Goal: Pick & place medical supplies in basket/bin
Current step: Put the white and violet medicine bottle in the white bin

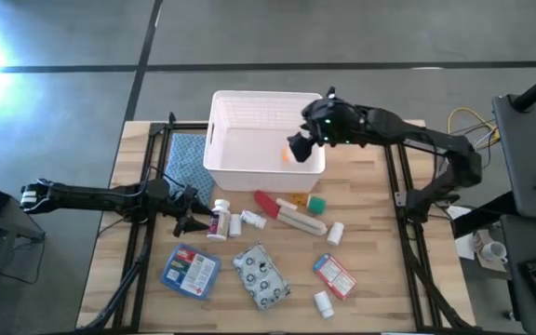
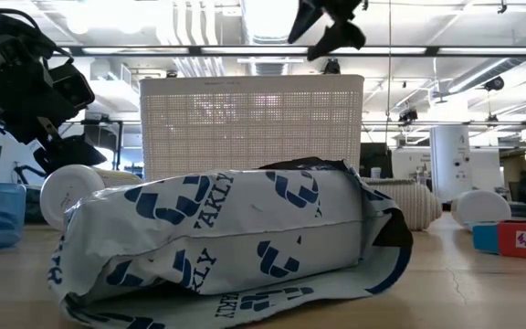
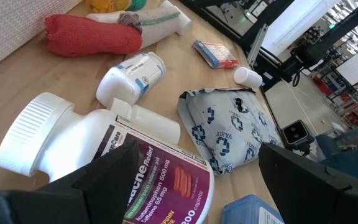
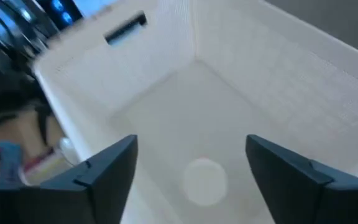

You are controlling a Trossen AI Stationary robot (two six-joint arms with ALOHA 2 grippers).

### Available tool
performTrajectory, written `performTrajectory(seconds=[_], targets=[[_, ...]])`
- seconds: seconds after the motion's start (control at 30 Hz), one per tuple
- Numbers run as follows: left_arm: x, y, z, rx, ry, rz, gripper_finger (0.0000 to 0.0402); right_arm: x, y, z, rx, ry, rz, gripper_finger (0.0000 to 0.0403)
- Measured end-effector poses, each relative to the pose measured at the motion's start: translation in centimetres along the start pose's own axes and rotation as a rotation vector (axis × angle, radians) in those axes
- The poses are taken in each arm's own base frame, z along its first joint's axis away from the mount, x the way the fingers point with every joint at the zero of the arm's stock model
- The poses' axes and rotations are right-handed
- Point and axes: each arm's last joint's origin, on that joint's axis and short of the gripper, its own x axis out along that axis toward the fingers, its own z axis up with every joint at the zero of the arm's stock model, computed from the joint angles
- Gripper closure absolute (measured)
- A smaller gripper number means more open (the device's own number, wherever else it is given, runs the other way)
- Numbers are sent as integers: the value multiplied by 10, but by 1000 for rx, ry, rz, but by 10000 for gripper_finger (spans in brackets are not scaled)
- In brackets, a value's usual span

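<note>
Right jaws (image 4: 191, 168) stand wide and empty over the white basket (image 1: 223, 140), and directly between and beneath them a small pale round thing (image 4: 204, 180) lies on the basket floor — too blurred to name, though from above an orange-tinted spot (image 1: 288, 156) shows at that same corner. By the look of it this is the drop step: an item let go inside, jaws spread above it.

Over to the left jaws (image 3: 185, 186), also spread wide, holding nothing, low over the surface (image 1: 389, 279). Right between the two fingers sits a white pill bottle with a maroon label (image 3: 104, 155), lying on its side, cap pointing away to one side. Just beyond it a smaller white bottle (image 3: 132, 74), then the red tube (image 3: 92, 34) and the cream tube (image 3: 160, 18) farther out. Off to the other side lies the grey-white spotted pouch (image 3: 229, 130), a red-white packet (image 3: 215, 53) beyond that, and a blue packet (image 1: 190, 270) beside the pouch.

So most supplies are yet to go in. Next move, I'd judge: the left jaws close squarely across the labelled bottle's body, while the right arm lifts clear of the basket rim for another pick.
</note>
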Motion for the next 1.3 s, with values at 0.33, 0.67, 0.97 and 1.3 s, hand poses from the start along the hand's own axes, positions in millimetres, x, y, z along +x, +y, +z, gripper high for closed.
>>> performTrajectory(seconds=[0.33, 0.67, 0.97, 1.3], targets=[[0, 0, 0, 0, 0, 0, 92, -16, 25, 20, -117, -69, 73, 36], [0, 0, 0, -24, -3, -2, 92, -54, 36, 10, -154, 4, 109, 35], [0, -1, 6, -676, -93, 1, 92, -59, 50, -13, -189, 123, 114, 35], [-4, -12, 26, -835, -331, 11, 92, -57, 56, -19, -208, 138, 123, 34]])
